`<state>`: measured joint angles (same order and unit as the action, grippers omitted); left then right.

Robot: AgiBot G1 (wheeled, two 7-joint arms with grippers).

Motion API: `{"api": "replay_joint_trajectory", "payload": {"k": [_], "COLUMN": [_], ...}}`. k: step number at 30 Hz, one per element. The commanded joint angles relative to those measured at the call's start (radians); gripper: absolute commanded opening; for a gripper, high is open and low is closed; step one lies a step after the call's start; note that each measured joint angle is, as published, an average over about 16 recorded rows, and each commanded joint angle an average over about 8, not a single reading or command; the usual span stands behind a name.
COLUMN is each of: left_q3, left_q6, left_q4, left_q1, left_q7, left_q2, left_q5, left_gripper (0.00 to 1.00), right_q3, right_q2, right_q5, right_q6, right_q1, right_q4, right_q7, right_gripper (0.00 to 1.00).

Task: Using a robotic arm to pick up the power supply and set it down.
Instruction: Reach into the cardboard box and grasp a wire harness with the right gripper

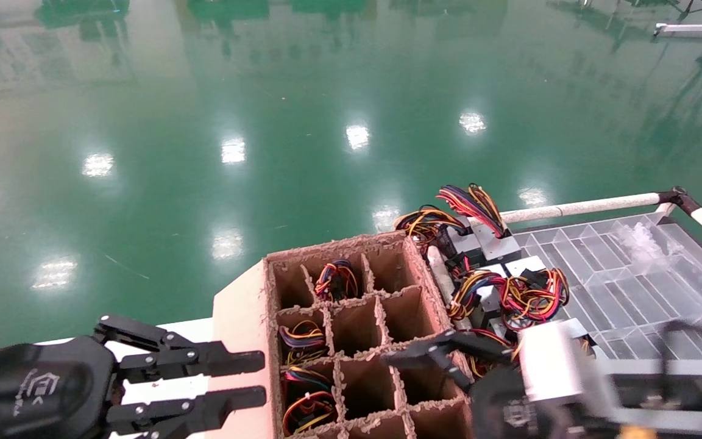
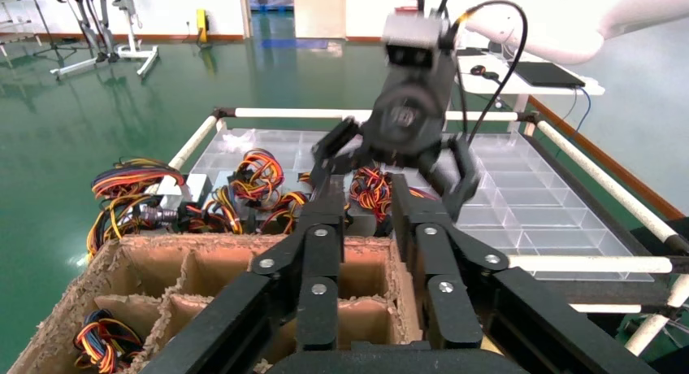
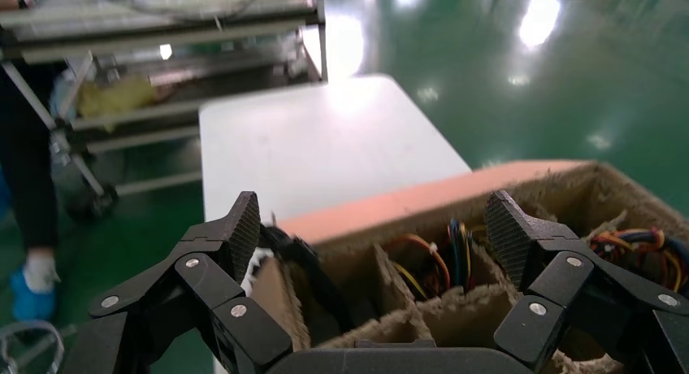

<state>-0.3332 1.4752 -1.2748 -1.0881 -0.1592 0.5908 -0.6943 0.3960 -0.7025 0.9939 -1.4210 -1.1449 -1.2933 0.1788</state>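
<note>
Several power supplies lie in a heap at the near-left end of a clear divided tray (image 1: 631, 268). One silver power supply (image 1: 496, 247) has a looped bundle of red, yellow and black wires; the heap also shows in the left wrist view (image 2: 244, 187). The robotic arm is my right one, with a silver bracket (image 1: 549, 364). Its black right gripper (image 1: 424, 366) (image 2: 394, 183) (image 3: 374, 228) is open and holds nothing, hanging over the near right corner of a cardboard box (image 1: 333, 247). My left gripper (image 1: 229, 381) (image 2: 366, 191) is nearly closed and empty at the box's left side.
The cardboard box (image 2: 211, 244) (image 3: 422, 199) has square compartments, some holding wire bundles (image 1: 336, 280). It stands on a white table (image 3: 325, 138). White rails (image 1: 576, 208) frame the tray. Green floor lies beyond. A metal rack (image 3: 162, 32) and a person's leg (image 3: 32, 187) stand past the table.
</note>
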Motion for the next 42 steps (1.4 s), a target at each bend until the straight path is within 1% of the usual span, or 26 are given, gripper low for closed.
{"api": "replay_joint_trajectory", "payload": {"k": [1, 7, 8, 9, 10, 15, 16, 17, 18, 22, 28, 42], "left_q3": [0.000, 0.000, 0.000, 0.000, 0.000, 0.000, 0.000, 0.000, 0.000, -0.001, -0.001, -0.001], "left_q6": [0.000, 0.000, 0.000, 0.000, 0.000, 0.000, 0.000, 0.000, 0.000, 0.000, 0.000, 0.000], "left_q4": [0.000, 0.000, 0.000, 0.000, 0.000, 0.000, 0.000, 0.000, 0.000, 0.000, 0.000, 0.000], "left_q1": [0.000, 0.000, 0.000, 0.000, 0.000, 0.000, 0.000, 0.000, 0.000, 0.000, 0.000, 0.000], "left_q7": [0.000, 0.000, 0.000, 0.000, 0.000, 0.000, 0.000, 0.000, 0.000, 0.000, 0.000, 0.001], "left_q2": [0.000, 0.000, 0.000, 0.000, 0.000, 0.000, 0.000, 0.000, 0.000, 0.000, 0.000, 0.000], "left_q5": [0.000, 0.000, 0.000, 0.000, 0.000, 0.000, 0.000, 0.000, 0.000, 0.000, 0.000, 0.001], "left_gripper": [1.00, 1.00, 1.00, 1.00, 1.00, 1.00, 1.00, 1.00, 1.00, 1.00, 1.00, 1.00], "right_q3": [0.020, 0.092, 0.104, 0.117, 0.130, 0.195, 0.205, 0.213, 0.221, 0.240, 0.260, 0.284], "right_q2": [-0.020, -0.123, -0.142, -0.161, -0.179, -0.268, -0.283, -0.297, -0.309, -0.350, -0.389, -0.430], "right_q5": [0.039, 0.203, 0.229, 0.255, 0.279, 0.398, 0.416, 0.432, 0.446, 0.478, 0.515, 0.571], "right_q6": [0.009, 0.059, 0.065, 0.069, 0.072, 0.076, 0.077, 0.079, 0.081, 0.091, 0.106, 0.139], "right_q1": [-0.013, -0.093, -0.109, -0.125, -0.140, -0.218, -0.230, -0.240, -0.249, -0.270, -0.289, -0.308], "right_q4": [0.001, 0.039, 0.050, 0.061, 0.073, 0.138, 0.150, 0.161, 0.171, 0.207, 0.247, 0.291], "right_q7": [-0.003, -0.022, -0.025, -0.029, -0.034, -0.061, -0.066, -0.071, -0.076, -0.091, -0.112, -0.124], "right_gripper": [1.00, 1.00, 0.95, 0.88, 0.76, 0.14, 0.06, 0.01, 0.00, 0.00, 0.00, 0.00]}}
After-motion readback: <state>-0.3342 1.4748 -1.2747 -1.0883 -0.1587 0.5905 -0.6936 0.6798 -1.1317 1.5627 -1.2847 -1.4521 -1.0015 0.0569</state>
